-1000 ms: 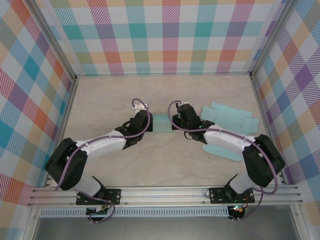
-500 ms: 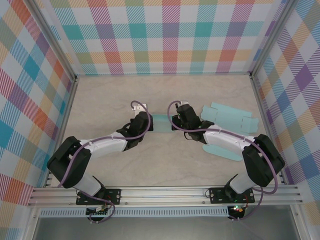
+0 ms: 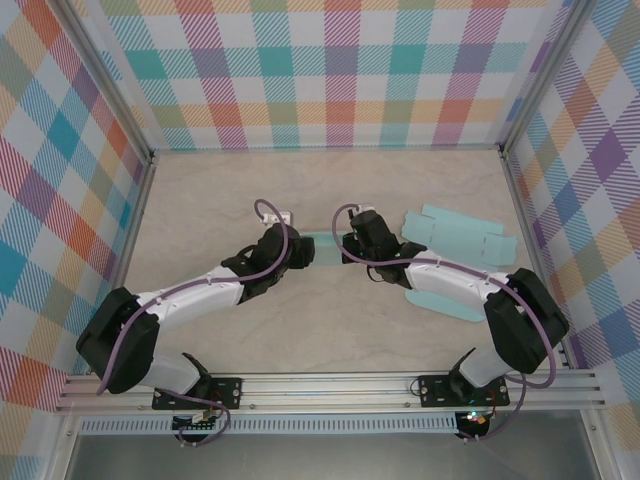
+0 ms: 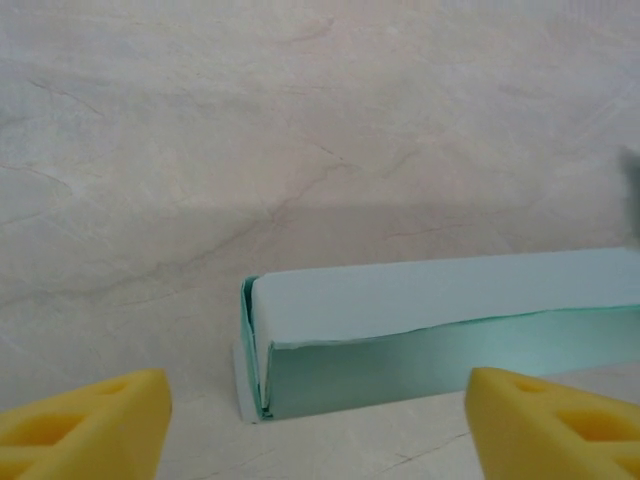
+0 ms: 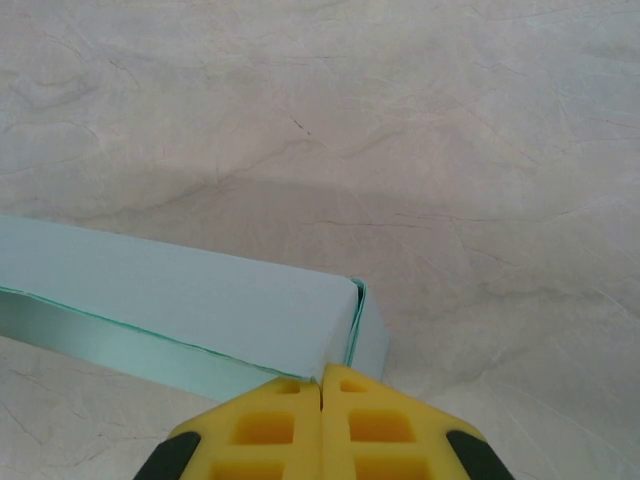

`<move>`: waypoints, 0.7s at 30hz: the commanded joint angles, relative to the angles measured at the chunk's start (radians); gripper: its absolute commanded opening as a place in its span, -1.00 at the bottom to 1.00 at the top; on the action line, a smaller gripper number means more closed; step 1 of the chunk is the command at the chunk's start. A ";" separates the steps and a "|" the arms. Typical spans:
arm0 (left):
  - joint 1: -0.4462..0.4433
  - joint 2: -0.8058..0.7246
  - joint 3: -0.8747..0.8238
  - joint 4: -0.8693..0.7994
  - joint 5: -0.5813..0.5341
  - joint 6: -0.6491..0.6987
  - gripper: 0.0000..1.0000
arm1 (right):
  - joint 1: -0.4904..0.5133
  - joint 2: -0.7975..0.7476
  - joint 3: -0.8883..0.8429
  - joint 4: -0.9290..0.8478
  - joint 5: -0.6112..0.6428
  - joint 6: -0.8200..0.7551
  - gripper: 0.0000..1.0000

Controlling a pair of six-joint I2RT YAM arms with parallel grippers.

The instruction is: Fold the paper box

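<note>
The paper box [image 3: 323, 246] is a long mint-green carton lying on the table between my two grippers. In the left wrist view its left end [image 4: 262, 345] faces me, with the end flaps tucked and one edge of the long top panel slightly lifted. My left gripper [image 4: 318, 430] is open, its yellow fingertips [image 4: 90, 425] standing wide apart just in front of the box without touching it. My right gripper [image 5: 322, 385] is shut, its joined tips resting against the near top corner of the box's right end [image 5: 340, 320].
Flat mint cardboard blanks [image 3: 462, 236] lie to the right of the right arm, with another pale piece [image 3: 446, 301] nearer the front. Checked walls enclose the table on three sides.
My left gripper has opened from shut and let go of the box's left end. The left arm has shifted a little. The right gripper has stayed shut at the box's right end.
</note>
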 commanded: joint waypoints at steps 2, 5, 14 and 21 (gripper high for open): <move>-0.006 -0.051 0.055 -0.081 -0.009 -0.029 0.79 | 0.014 0.039 0.000 -0.117 -0.010 -0.007 -1.00; -0.003 -0.064 0.081 -0.130 -0.029 -0.068 0.88 | 0.014 0.039 0.001 -0.119 -0.010 -0.008 -1.00; 0.054 -0.051 0.104 -0.104 0.062 -0.139 0.68 | 0.017 0.039 0.000 -0.118 -0.014 -0.009 -1.00; 0.097 -0.011 0.048 -0.020 0.106 -0.191 0.38 | 0.020 0.044 0.005 -0.113 -0.017 -0.007 -1.00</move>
